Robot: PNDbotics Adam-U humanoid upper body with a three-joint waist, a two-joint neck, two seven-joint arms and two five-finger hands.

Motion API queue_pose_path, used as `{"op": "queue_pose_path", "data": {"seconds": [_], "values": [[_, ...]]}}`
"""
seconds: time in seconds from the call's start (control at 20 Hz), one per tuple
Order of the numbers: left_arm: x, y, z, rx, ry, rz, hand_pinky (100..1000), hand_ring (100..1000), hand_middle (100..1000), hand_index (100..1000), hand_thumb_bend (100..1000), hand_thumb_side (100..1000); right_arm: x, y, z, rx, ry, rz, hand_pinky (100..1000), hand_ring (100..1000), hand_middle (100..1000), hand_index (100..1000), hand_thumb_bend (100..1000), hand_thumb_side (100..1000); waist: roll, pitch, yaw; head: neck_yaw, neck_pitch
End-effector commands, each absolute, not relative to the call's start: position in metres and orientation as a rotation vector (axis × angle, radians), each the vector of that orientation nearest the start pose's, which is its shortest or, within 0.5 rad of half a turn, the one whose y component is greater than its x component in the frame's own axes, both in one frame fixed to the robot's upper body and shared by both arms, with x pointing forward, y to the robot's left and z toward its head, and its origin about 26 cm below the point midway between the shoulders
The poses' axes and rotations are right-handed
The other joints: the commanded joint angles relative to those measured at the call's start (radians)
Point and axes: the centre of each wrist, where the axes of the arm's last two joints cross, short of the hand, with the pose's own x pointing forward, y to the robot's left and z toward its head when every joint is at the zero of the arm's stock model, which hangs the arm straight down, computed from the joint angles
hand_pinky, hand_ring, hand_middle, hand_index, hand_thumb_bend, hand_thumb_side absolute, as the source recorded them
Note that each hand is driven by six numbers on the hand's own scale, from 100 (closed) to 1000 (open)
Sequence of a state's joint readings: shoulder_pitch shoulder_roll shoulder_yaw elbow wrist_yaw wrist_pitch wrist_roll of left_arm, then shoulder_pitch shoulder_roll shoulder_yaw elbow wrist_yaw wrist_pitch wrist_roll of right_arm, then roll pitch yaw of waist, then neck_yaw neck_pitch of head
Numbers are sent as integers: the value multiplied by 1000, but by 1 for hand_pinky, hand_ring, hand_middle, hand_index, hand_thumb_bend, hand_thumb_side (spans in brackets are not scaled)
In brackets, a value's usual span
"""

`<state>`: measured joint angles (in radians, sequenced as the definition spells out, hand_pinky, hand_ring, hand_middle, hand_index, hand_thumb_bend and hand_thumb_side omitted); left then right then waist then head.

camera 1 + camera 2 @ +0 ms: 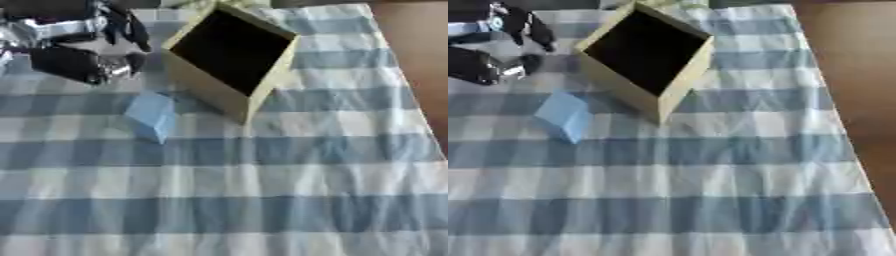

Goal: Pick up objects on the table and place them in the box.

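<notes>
The left hand [74, 45] is showing at the upper left corner as a cluster of glossy black shells broken up by bright silver metal. A broad black casing, rounded like a padded block, is making up its lower part, and a shiny silver joint is glinting at that block's right end. Above it a pale silver band is running across between darker pieces (the blur is hiding any screws or markings). Slim black fingers [136, 30] with rounded tips are standing out dark against the pale cloth.

Blue-checked tablecloth [262, 200], brown table top
</notes>
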<state>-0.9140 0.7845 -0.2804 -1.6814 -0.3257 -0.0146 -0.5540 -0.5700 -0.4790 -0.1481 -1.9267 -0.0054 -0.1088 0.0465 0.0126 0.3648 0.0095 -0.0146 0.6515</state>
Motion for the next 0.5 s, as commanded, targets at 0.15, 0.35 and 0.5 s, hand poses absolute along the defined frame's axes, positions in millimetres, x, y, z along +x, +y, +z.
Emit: {"op": "queue_pose_path", "data": {"seconds": [0.15,0.35,0.5], "values": [[337,257,379,754,-2065,-1437,654,730,736,719,100,818,316,-299,302,511,3523,-640,735,705,639,832,100,892,-1,-20,3,-12,-13],[324,262,391,751,-2208,-1275,635,706,716,700,100,781,315,-300,302,518,3526,-634,734,705,638,832,100,892,1,-20,5,-17,-10],[318,263,394,733,-2271,-1186,634,706,716,699,100,768,315,-300,302,519,3527,-635,734,705,638,832,100,891,3,-21,7,-18,-9]]}}
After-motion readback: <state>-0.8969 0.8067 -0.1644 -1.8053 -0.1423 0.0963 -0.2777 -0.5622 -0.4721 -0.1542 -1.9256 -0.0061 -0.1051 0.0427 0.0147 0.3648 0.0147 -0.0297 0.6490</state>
